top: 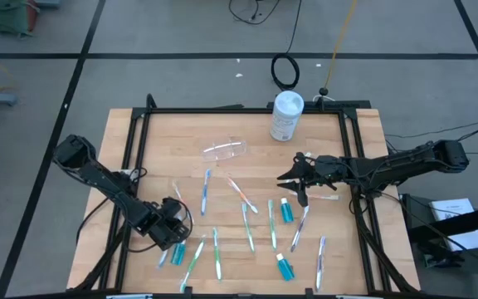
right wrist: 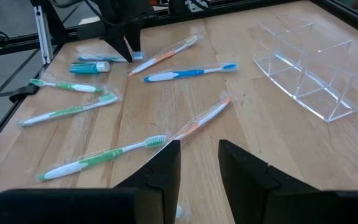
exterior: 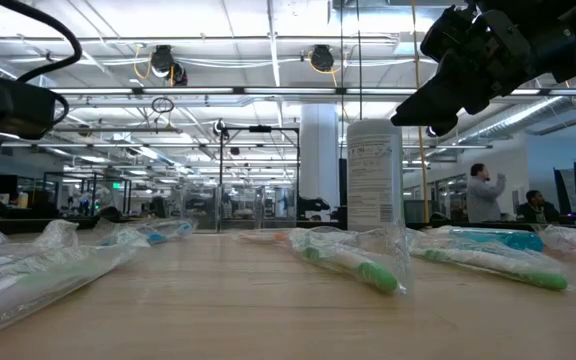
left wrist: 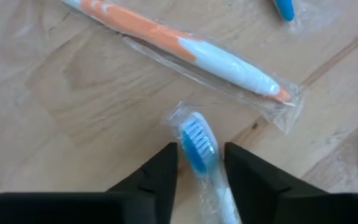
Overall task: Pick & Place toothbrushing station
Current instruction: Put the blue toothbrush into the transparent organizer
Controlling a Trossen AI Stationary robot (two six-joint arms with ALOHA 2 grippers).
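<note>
Several wrapped toothbrushes lie flat and scattered on the wooden table (top: 152,145), with three blue tubes (top: 286,209) (top: 285,267) among them. A clear plastic holder (top: 224,149) lies toward the far side and also shows in the right wrist view (right wrist: 303,68). My left gripper (top: 175,234) is near the table's near left corner, closing on a wrapped blue-and-white toothbrush (left wrist: 197,146). My right gripper (top: 292,186) is open and empty, held above the table's right half (exterior: 418,115). My left gripper is closing on the wrapped toothbrush at its neck (left wrist: 209,183), just behind the blue-bristled head, between its two fingers (left wrist: 163,171). The brush runs across the fingers and its head sticks out beyond them. The handle is hidden behind the fingers. Whether the head is clear of the table does not show.
A white cylindrical canister (top: 286,115) stands at the table's far edge, right of centre. An orange-and-white wrapped toothbrush (left wrist: 185,50) lies just beyond my left gripper. A black frame (top: 222,109) runs round the table. People stand in the room behind (exterior: 483,195).
</note>
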